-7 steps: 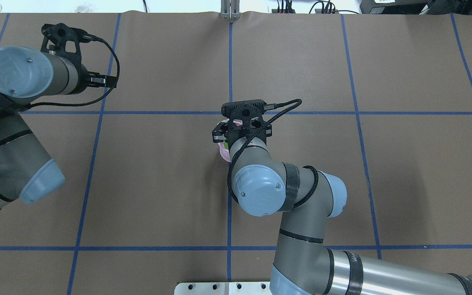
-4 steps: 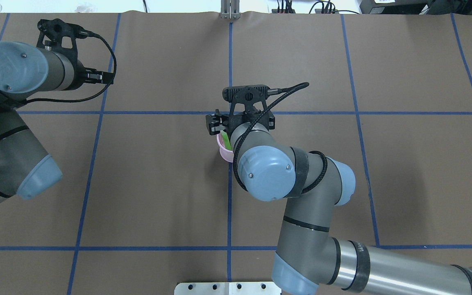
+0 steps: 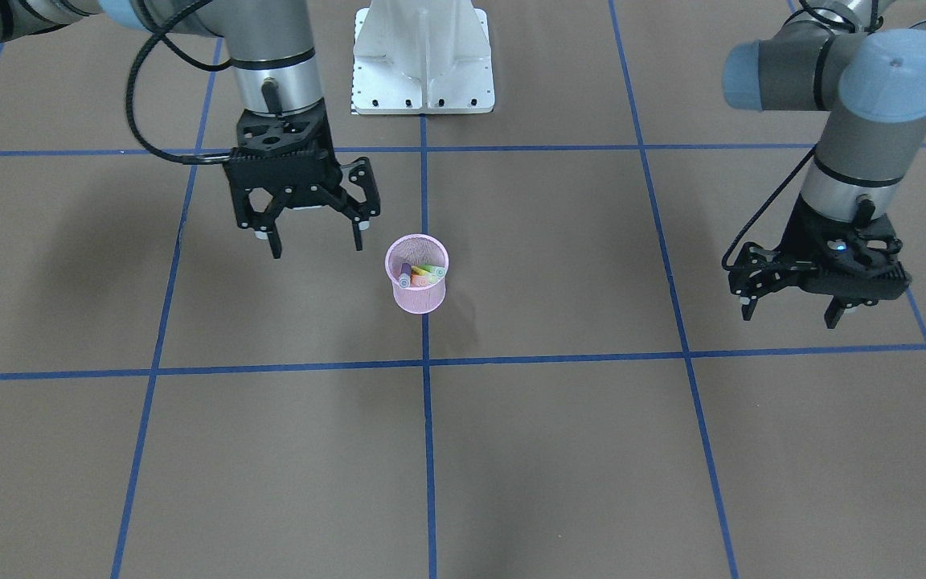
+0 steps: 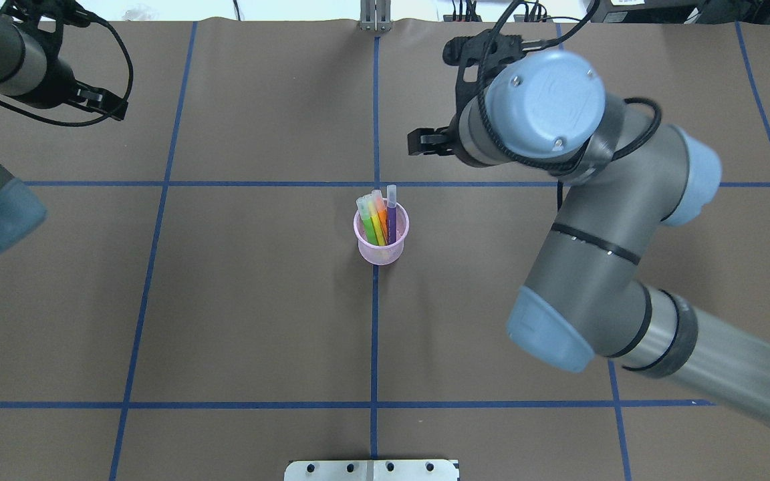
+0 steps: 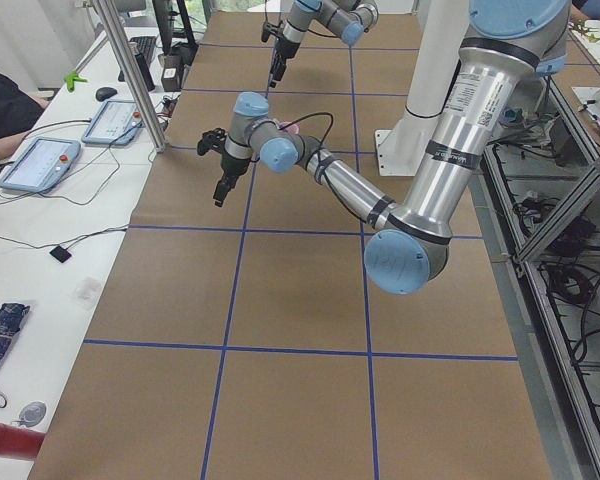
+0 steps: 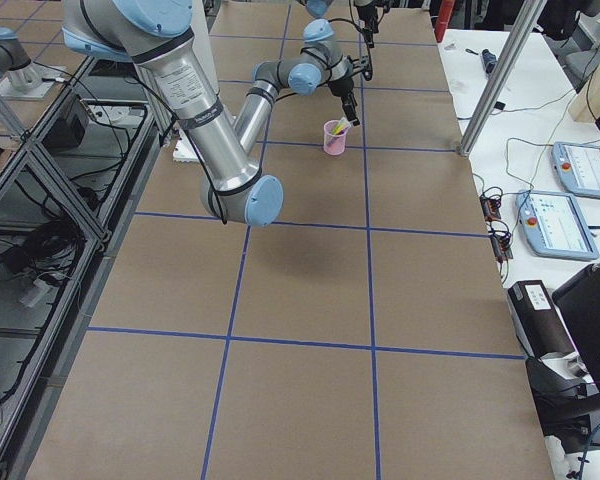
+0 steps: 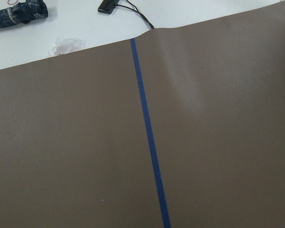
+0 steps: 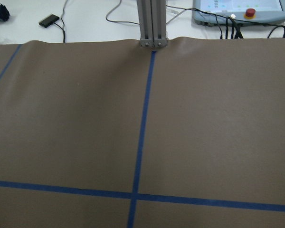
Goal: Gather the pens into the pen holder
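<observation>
Four pens stand bunched in the pink wire-mesh pen holder, whitish caps poking above its rim. From the side nearer the desk's left edge they run green pen, yellow pen, orange pen and purple pen. The holder sits upright about midway across the brown-papered desk, right on the blue tape line that runs from the near edge to the far edge.

The right claw hangs above the desk just beside the holder, on the side toward the right edge. Its two fingers are spread wide, point down and hold nothing.

The left claw is well apart from the holder, off toward the far left corner of the desk. It too is spread wide, empty and raised off the paper.
</observation>
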Robot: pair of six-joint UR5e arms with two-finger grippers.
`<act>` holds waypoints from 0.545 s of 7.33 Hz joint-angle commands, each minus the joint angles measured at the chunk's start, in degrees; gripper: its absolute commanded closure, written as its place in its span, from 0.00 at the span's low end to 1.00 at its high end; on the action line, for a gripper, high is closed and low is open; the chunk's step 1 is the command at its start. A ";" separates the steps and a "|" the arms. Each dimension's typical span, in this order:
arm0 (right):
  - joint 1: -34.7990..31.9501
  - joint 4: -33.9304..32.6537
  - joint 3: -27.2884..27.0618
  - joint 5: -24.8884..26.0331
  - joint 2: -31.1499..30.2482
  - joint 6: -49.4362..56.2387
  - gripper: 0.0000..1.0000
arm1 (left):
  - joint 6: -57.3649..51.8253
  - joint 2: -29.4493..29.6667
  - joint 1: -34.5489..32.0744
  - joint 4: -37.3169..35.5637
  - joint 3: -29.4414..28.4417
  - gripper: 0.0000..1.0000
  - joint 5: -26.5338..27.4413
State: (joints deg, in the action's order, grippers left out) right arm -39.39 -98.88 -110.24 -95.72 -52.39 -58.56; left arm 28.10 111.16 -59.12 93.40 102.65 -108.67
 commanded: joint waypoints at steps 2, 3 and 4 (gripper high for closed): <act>-13.30 -16.84 -1.47 -13.93 -4.98 21.13 0.00 | -28.09 0.91 -7.65 -16.55 0.36 0.00 -4.42; -19.00 -19.57 -1.39 -19.36 -9.00 31.82 0.00 | -37.67 0.03 -11.15 -17.54 0.18 0.00 -5.49; -26.28 -19.16 -0.78 -26.55 -15.05 44.37 0.00 | -38.38 -3.80 -15.80 -17.64 -0.34 0.00 -11.41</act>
State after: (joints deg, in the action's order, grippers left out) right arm -57.88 -116.83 -111.49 -114.67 -61.40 -27.83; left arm -5.40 110.46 -70.10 76.77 102.75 -115.19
